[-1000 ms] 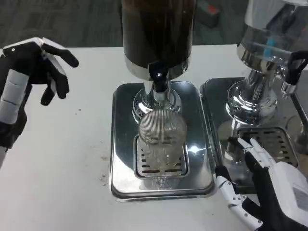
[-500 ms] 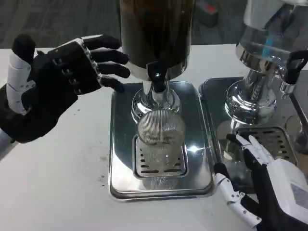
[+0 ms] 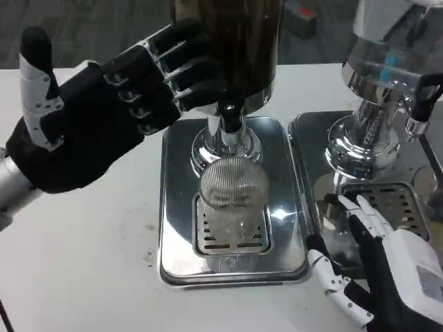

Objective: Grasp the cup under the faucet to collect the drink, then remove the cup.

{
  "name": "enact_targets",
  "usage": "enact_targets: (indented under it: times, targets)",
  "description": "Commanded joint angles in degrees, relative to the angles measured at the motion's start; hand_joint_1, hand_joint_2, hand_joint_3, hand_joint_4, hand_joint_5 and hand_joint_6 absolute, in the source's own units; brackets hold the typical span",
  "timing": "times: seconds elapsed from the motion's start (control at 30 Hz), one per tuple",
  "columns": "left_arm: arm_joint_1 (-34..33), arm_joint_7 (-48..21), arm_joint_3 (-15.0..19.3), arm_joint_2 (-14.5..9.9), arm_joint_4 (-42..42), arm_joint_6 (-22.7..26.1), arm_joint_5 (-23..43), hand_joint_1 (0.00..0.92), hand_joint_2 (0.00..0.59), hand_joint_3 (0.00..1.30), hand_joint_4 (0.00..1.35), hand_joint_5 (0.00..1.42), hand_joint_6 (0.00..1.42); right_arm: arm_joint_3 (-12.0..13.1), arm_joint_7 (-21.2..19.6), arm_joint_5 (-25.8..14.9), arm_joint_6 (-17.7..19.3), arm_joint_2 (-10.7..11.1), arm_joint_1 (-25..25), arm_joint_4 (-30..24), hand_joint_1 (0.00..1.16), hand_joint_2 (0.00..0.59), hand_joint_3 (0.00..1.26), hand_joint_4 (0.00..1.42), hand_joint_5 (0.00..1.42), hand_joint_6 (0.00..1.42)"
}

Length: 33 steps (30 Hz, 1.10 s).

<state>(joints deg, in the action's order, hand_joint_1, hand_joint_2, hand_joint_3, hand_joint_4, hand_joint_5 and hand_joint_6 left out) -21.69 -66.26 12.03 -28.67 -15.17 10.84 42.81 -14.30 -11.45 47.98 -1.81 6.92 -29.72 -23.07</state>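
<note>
While the clear ribbed glass cup (image 3: 232,197) sits on the shiny metal drip tray (image 3: 174,207) under the black faucet (image 3: 229,114), neither hand holds it: the left hand (image 3: 104,114) reaches open toward the faucet, the right hand (image 3: 377,259) waits open above the white bench (image 3: 83,256), so filling and removing seem left.

The left hand (image 3: 90,124) shows a black palm with white-segmented fingers on a silver forearm; the right hand (image 3: 387,277) has a white back, fingers white and black.
</note>
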Motion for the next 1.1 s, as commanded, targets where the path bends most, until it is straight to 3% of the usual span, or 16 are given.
enact_targets:
  times: [0.03,0.23,0.67,1.1]
  targets:
    - [-4.8,-5.0,-0.7,-0.5,-3.2,5.4,0.7,0.0,0.054,0.03,0.0,0.0,0.05,-0.1,-1.3,-0.2,-0.3,-0.5,-0.1,0.0,0.2,0.41,0.19,0.07,0.1,0.29]
    - [-9.0,-7.1,-0.2,0.5,-6.8,7.1,-0.7,0.0,0.063,0.04,0.0,0.0,0.05,-0.3,-1.9,-0.2,-0.3,-0.7,-0.5,0.0,0.2,0.412,0.19,0.07,0.1,0.29]
    - [-11.3,-8.1,1.8,2.2,-8.3,7.9,0.1,0.0,0.068,0.08,0.0,0.03,0.08,-0.4,-2.3,-0.1,-0.5,-0.9,-0.9,0.1,0.21,0.42,0.19,0.08,0.1,0.29]
    - [-11.9,-5.8,3.1,4.7,-7.6,3.0,-2.4,0.0,0.062,0.15,0.05,0.08,0.11,-0.1,-2.2,-0.6,-0.9,-1.3,-0.9,0.0,0.21,0.42,0.19,0.09,0.1,0.29]
